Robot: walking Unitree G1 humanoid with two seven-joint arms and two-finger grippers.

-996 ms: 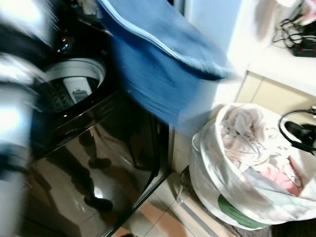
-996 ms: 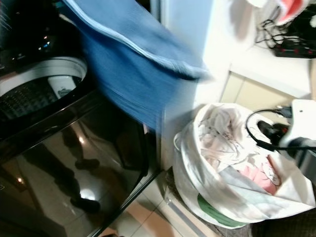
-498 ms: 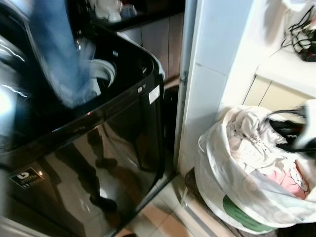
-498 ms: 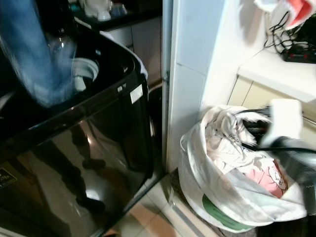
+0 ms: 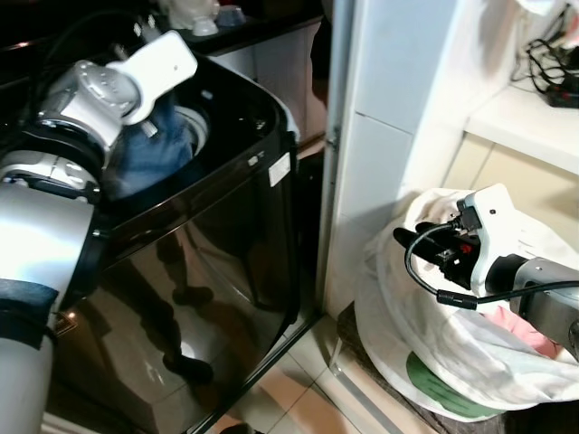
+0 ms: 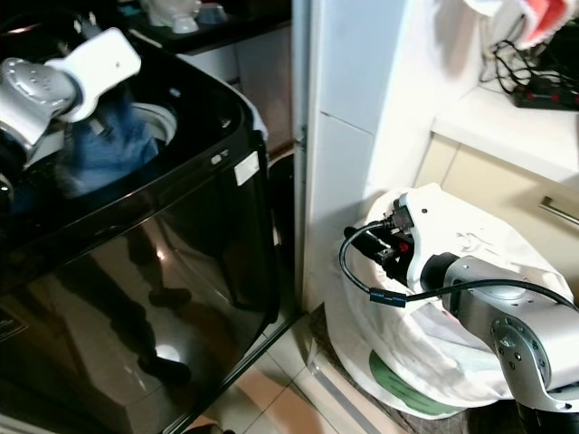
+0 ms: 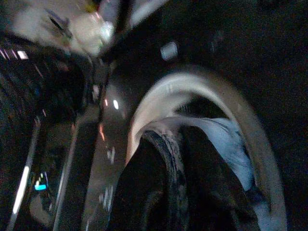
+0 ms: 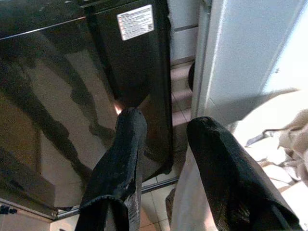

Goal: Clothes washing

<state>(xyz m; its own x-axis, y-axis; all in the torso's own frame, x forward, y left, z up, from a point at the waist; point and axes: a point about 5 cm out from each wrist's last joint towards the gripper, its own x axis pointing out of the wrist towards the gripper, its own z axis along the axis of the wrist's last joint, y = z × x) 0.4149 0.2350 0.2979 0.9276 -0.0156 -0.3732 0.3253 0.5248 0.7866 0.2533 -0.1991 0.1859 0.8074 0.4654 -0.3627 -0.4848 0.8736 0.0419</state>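
Left gripper (image 7: 178,159) pinches the blue garment (image 5: 149,149) inside the washer drum (image 7: 192,86); right gripper (image 8: 166,139) (fingers spread, holding nothing) hovers beside the laundry bag (image 5: 425,353).

The big black shiny washing machine (image 5: 199,271) stands on the left. The white cloth laundry bag (image 5: 434,362) sits on the floor to its right. A blue denim garment (image 6: 109,149) lies in the machine's round drum opening (image 7: 202,91).

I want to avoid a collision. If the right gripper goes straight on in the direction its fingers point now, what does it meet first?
Probably the glossy black front of the washing machine. The right gripper, fingers apart and empty, hangs over the white laundry bag and aims across the gap towards that panel. Depth is unclear, so it could pass lower, towards the floor tiles.
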